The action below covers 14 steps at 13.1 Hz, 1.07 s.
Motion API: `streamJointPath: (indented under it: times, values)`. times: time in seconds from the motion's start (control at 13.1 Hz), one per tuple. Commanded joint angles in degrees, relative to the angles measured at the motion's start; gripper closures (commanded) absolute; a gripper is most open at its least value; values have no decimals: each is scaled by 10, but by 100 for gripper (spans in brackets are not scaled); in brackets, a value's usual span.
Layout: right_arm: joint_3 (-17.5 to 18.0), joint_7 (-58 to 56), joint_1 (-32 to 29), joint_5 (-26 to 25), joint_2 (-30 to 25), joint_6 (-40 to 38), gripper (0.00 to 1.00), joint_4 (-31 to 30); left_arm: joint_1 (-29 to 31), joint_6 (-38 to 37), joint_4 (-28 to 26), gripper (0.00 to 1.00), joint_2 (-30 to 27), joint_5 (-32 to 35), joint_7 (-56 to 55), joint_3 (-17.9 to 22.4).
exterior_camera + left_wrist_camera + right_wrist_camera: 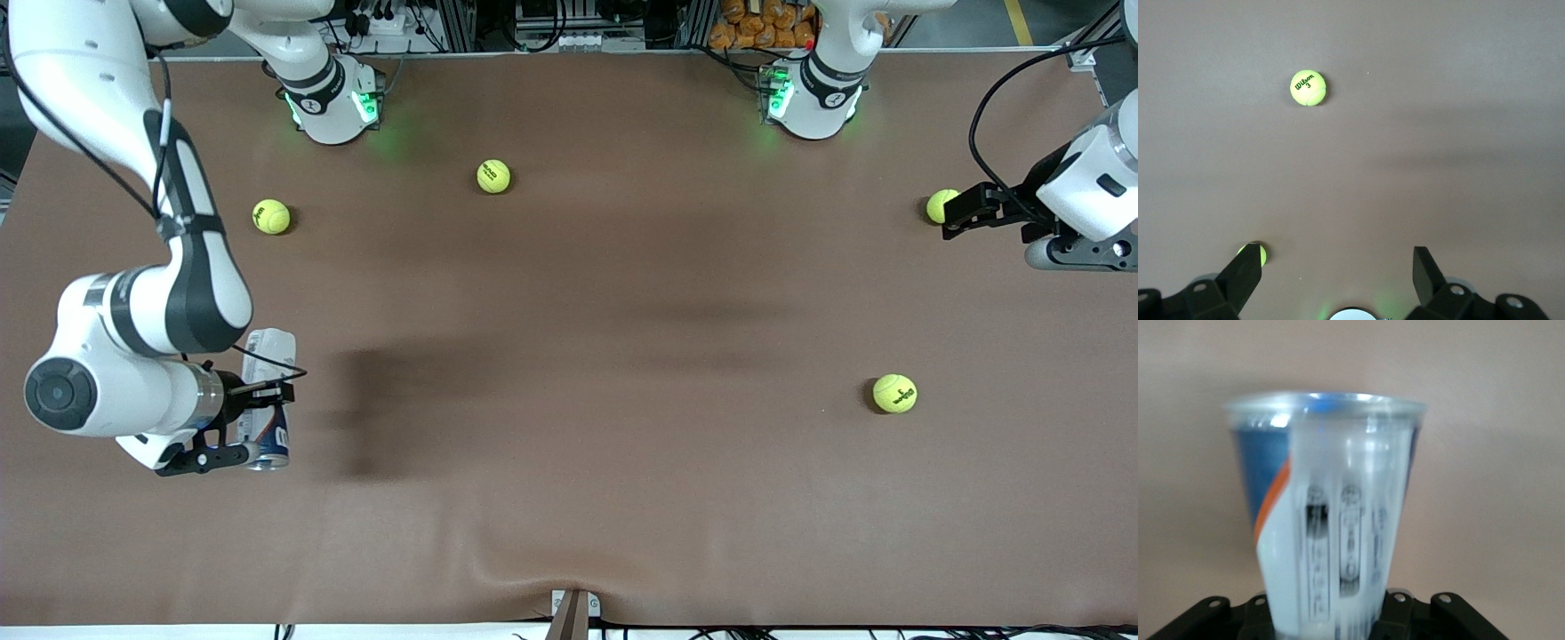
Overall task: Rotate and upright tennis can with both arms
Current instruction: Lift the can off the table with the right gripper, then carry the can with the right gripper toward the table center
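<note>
1. In the front view the whole brown table (569, 498) is seen, with four yellow-green tennis balls scattered on it; the right wrist view shows only the tennis can (1328, 520) against the table surface, filling most of the frame.
2. The tennis can (269, 400) is found at the right arm's end of the table, lying with its length running toward and away from the front camera, the silvery rim at the end nearer that camera.
3. The right gripper (258, 400) is clamped across the can, its fingers closed on the can's body; in the right wrist view the can is seen rising out of the black gripper base, its rim at the end away from the wrist.
4. The left gripper (965, 212) is held at the left arm's end of the table, high above it and overlapping one tennis ball (941, 204) in the front view, and is waiting there; in the left wrist view its fingers (1245, 270) are spread wide with nothing between them.
5. That same ball (1253, 253) is partly hidden by one finger in the left wrist view.
6. On a second ball (1308, 87) the words "Wilson 3" can be read in the left wrist view only.
7. The can's label shows blue, an orange-red stripe and white with fine black print that cannot be read.
</note>
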Motion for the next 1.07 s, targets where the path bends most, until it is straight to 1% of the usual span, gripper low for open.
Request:
streamJointPath:
  times: [0.0, 0.15, 0.3, 0.38, 0.61, 0.69, 0.76, 0.84, 0.91, 0.99]
  values:
    - [-2, -36, 60, -5, -5, 42, 62, 14, 3, -1, -2, 0, -2, -6, -8, -2]
    - [-3, -44, 114, -2, 0, 106, 60, 13, 2, 0, -2, 0, -1, -6, -9, -2]
    - [-5, -44, 164, -2, 6, 171, 60, 9, 2, -1, -3, 0, -1, -6, -9, -2]
    - [-5, -44, 184, -3, 12, 192, 60, 7, 2, -1, -5, 0, -1, -6, -9, -2]
    - [-4, -48, 220, -1, 30, 203, 60, 3, 1, 0, -6, 0, 5, -6, -9, -2]
    - [-4, -54, 241, -3, 30, 203, 60, -4, 1, 0, -5, 0, 5, -6, -9, -2]
    - [-5, -96, 275, -3, 35, 203, 60, -6, 1, 0, -4, 0, 5, -6, -9, -2]
    - [-5, -114, 305, -2, 39, 206, 60, -6, 1, 0, -4, 0, 6, -6, -9, -2]
    - [-5, -114, 319, -1, 47, 223, 59, -10, 1, 1, -4, 0, 6, -6, -9, -2]
    - [-5, -118, 333, -1, 49, 241, 55, -21, 1, 2, -4, 0, 6, -6, -9, -2]
